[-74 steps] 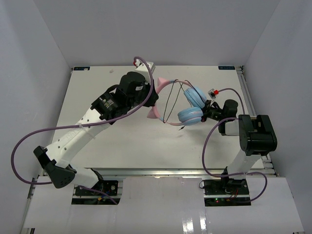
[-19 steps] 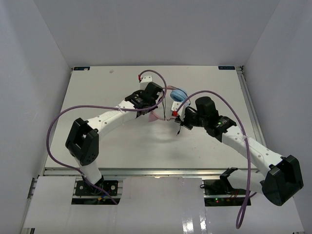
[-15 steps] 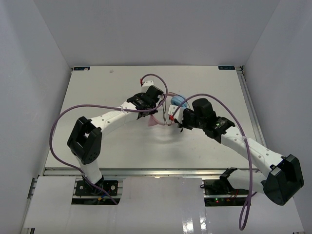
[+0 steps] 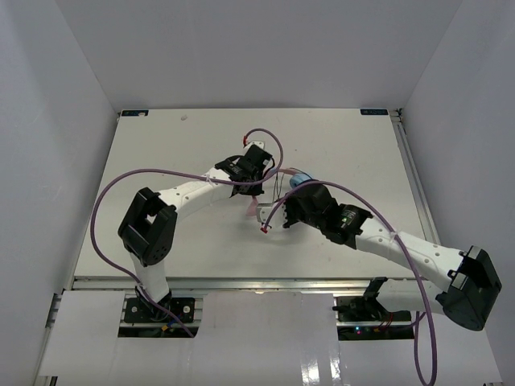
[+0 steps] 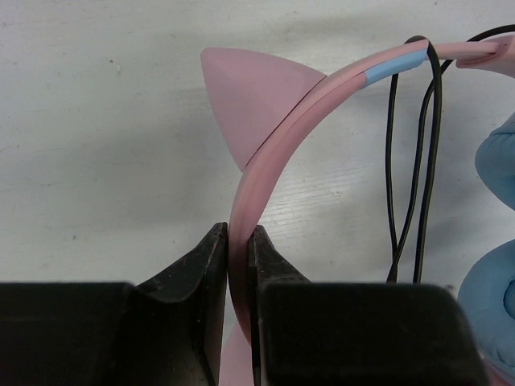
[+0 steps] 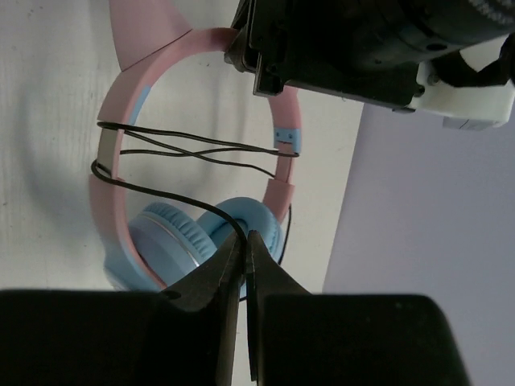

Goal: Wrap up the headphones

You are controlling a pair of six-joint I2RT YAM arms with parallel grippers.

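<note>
The headphones [image 4: 294, 180] sit mid-table, held between the two arms. My left gripper [image 5: 239, 241] is shut on the pink headband [image 5: 278, 145], just below a cat-ear point [image 5: 245, 96]. My right gripper [image 6: 244, 241] is shut on the thin black cord [image 6: 161, 197], in front of the light-blue ear cups [image 6: 185, 237]. The cord crosses the headband in several loops [image 6: 193, 149]. In the top view the left gripper [image 4: 256, 178] and the right gripper [image 4: 288, 211] are close together, and the headphones are mostly hidden by them.
Thick purple robot cables [image 4: 121, 185] arch over both arms. The white table [image 4: 161, 233] has raised walls at the left, right and back. The left arm's black wrist body [image 6: 354, 48] is close above the headband in the right wrist view.
The right arm has reached further in over the table, and the left gripper has come down. The right gripper has swung left and toward the near edge with the cord; the headphones are now mostly covered by the arms.
</note>
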